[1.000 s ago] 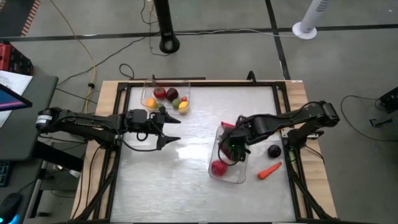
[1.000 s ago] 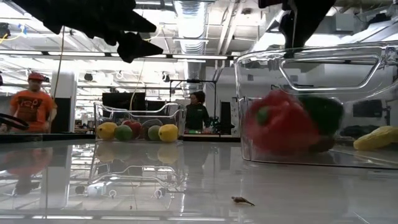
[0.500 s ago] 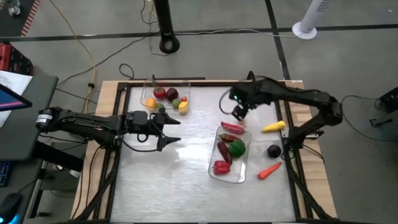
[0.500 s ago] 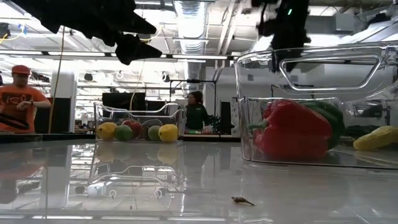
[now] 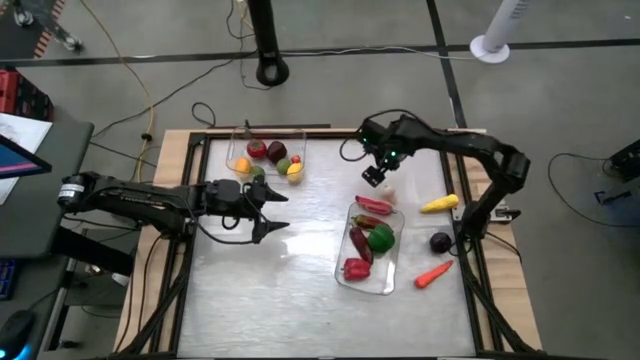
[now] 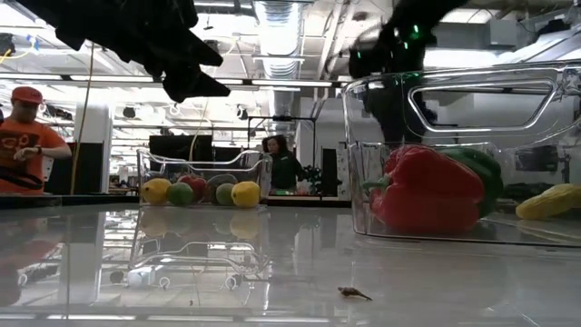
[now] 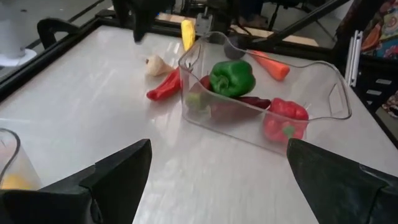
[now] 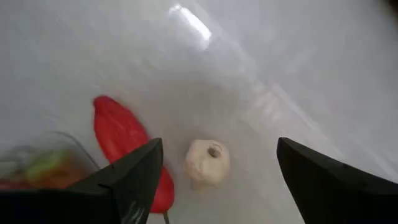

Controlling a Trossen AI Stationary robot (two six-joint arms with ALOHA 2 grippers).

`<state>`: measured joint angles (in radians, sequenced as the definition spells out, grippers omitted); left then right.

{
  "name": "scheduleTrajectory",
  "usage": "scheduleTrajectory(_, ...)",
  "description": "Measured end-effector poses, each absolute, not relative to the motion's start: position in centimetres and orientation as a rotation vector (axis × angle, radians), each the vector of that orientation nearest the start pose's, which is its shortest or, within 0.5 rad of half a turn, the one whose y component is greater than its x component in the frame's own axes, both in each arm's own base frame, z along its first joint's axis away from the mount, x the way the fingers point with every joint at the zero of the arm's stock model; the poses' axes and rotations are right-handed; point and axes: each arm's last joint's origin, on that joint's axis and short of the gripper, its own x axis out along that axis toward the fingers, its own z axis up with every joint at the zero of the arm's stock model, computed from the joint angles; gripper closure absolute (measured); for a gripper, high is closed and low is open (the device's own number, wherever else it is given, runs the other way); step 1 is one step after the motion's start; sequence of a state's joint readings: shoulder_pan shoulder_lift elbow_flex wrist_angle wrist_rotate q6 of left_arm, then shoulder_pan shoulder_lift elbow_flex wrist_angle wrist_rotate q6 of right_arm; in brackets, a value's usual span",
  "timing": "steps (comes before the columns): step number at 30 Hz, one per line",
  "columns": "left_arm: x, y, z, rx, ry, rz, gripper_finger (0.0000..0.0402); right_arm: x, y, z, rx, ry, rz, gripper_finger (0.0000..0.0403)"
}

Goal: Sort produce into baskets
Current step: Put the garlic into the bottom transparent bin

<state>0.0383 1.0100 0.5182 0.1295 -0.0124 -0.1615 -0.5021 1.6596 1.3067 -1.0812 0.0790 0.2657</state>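
Right claw (image 5: 375,178) hangs above the far half of the white tabletop (image 5: 300,290), its dark fingers (image 8: 127,180) spread wide and empty over a small cream-coloured garlic-like bulb (image 8: 208,162) — beside that lies a glossy red chili (image 8: 127,149), just outside the far end of the clear plastic rectangular basket (image 5: 345,275) near the right edge. That basket holds a green bell pepper (image 5: 380,238), a red bell pepper (image 5: 355,268) and a dark maroon piece (image 5: 360,245). By the right edge lie a yellow banana-like piece (image 5: 440,204), a dark maroon round piece (image 5: 440,242) and an orange carrot (image 5: 433,274). Left claw (image 5: 275,210) waits, wide open and holding nothing, over the left-centre — near the second clear basket (image 5: 240,150) at the far edge, filled with small round red, yellow, green and orange fruits (image 5: 275,152).
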Motion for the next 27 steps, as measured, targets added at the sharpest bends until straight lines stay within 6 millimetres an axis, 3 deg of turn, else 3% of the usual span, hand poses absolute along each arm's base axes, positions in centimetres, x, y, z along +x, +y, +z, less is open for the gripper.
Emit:
scheduleTrajectory(6, 21.4, 0.9, 23.0, -0.151, 0.362, 0.097, 0.0041, 24.3, -14.4, 18.8, 0.554, 1.448, -0.667, 0.0072)
scheduleTrajectory(15, 21.4, 0.9, 22.9, -0.151, 0.367, 0.101, 0.0041, 22.9, -13.5, 16.3, 0.578, 1.437, -0.662, 0.0072)
scheduleTrajectory(20, 21.4, 0.9, 22.9, -0.151, 0.372, 0.101, 0.0041, 22.8, -13.2, 16.8, 0.563, 1.423, -0.684, 0.0072)
scheduleTrajectory(27, 21.3, 0.9, 22.7, -0.151, 0.393, 0.103, 0.0041, 21.3, -12.4, 20.1, 0.528, 1.341, -0.736, 0.0072)
